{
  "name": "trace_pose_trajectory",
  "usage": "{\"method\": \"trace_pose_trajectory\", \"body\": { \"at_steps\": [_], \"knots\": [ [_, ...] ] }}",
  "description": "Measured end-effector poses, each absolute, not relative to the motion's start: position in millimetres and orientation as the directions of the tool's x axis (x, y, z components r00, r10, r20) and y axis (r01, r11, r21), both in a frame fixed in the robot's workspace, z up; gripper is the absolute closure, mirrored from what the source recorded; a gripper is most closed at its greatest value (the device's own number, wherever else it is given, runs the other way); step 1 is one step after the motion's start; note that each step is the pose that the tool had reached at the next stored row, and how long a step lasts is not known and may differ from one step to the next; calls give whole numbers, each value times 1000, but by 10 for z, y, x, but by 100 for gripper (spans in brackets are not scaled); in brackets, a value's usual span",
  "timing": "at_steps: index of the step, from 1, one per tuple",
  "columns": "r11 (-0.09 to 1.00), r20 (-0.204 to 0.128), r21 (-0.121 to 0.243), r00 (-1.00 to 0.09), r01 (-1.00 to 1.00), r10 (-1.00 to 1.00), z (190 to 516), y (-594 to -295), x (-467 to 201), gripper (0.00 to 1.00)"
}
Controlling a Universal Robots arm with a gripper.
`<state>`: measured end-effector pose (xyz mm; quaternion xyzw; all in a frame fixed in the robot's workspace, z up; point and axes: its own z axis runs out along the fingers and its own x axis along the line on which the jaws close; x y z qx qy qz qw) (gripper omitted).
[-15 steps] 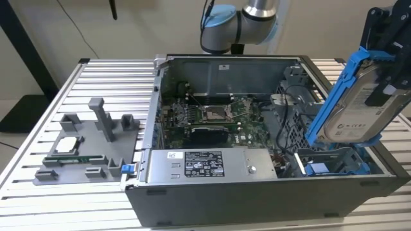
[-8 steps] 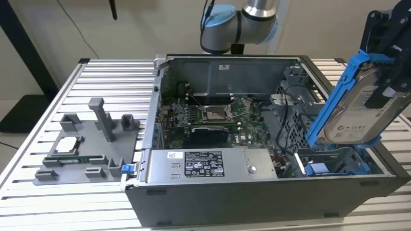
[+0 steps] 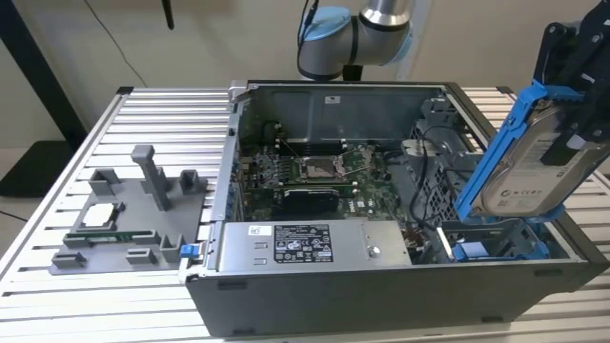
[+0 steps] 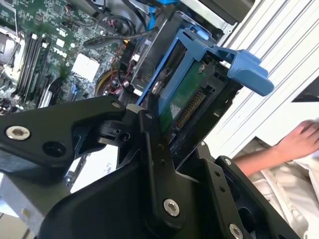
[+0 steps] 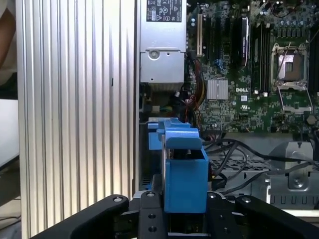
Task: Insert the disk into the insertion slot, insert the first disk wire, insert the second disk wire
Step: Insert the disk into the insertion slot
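Tool [image 5: 182,201]: clamping on the disk [image 3: 530,168], holding it upright.
Disk: hanging just above the insertion slot [image 3: 496,246].
Case [image 3: 381,300]: lying open on the desk [image 3: 162,114].

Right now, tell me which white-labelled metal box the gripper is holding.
The disk, framed in its blue caddy, held upright over the insertion slot by the gripper; the grey power-supply box lies flat inside the case.

disk [image 3: 526,177]: shiny metal, matt blue plastic frame | table [image 3: 96,314]: ribbed metal
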<state>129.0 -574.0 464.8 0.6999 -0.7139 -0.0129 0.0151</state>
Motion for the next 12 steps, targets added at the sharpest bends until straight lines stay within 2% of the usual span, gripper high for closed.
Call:
{"method": "trace_pose_trajectory", "body": {
  "at_steps": [12],
  "knots": [
    [20, 3, 40, -20, -999, -1000, 4621, -5740, 1296, 100]
  ]
}}
